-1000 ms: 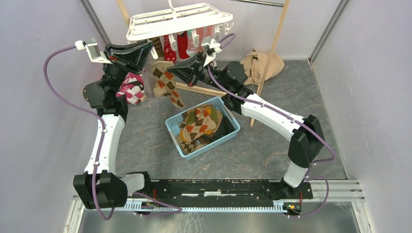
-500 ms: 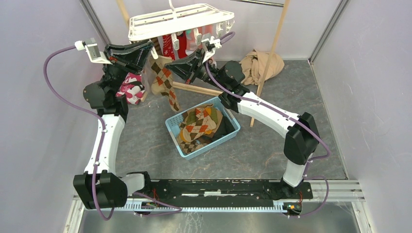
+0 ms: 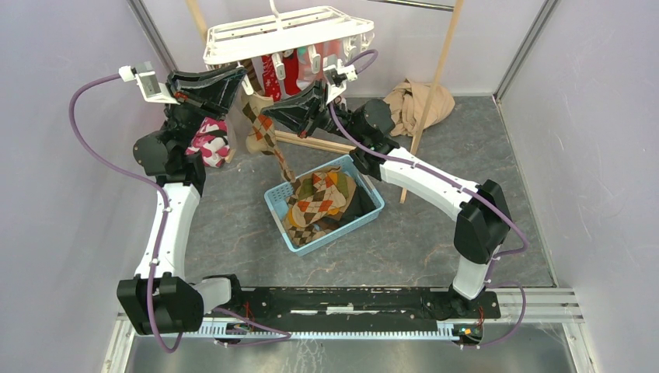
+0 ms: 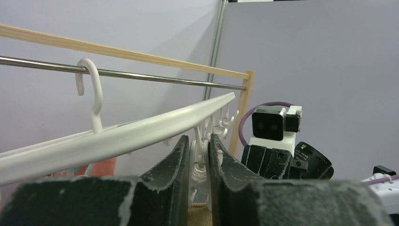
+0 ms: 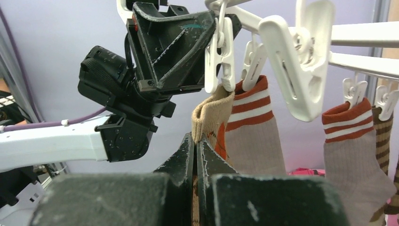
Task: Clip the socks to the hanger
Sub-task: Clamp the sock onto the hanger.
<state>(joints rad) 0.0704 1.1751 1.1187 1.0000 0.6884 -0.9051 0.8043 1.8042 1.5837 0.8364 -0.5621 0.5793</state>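
The grey worktop carries the whole job. At its far end hangs the white hanger, raised so its clips dangle free at a height both arms can reach. Nearer me sits the blue basket, with more argyle socks heaped inside, waiting their turn. Two cream socks with orange-striped cuffs already hang on the frame.

I have both arms up under the hanger's near left corner. The right pincer is fully closed on the argyle sock, gripping just below the cuff so the folded tan edge stands up. The foot trails down toward the basket. The cuff is right at the mouth of one clip, touching it or nearly so.

The left pincer is narrowed onto that clip's upper tabs, I judge to squeeze the mouth open for the cuff. I cannot tell if the cuff is seated between the clip's teeth.
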